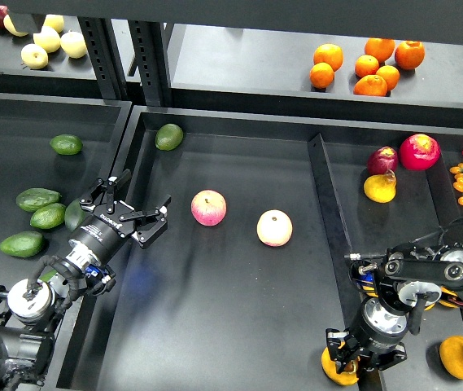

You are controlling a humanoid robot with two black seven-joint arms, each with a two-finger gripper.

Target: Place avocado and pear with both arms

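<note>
Several green avocados lie in the left bin. A dark green elongated avocado [37, 198] lies left of my left gripper [131, 206], and another dark one [73, 214] is partly hidden behind its wrist. My left gripper is open and empty, over the wall between the left and middle bins. My right gripper [353, 352] points down onto a yellow-orange pear [336, 371] at the front right of the middle bin. Its dark fingers sit around the pear, and their closure is unclear. Another pear with a reddish blotch [461, 357] lies to the right.
Two pink-and-cream apples [208, 207] [274, 227] and an olive avocado [168, 136] lie in the middle bin. A divider wall [329, 212] separates it from the right bin, which holds a yellow pear [380, 187] and red fruit [419, 151]. Oranges [369, 65] sit on the back shelf.
</note>
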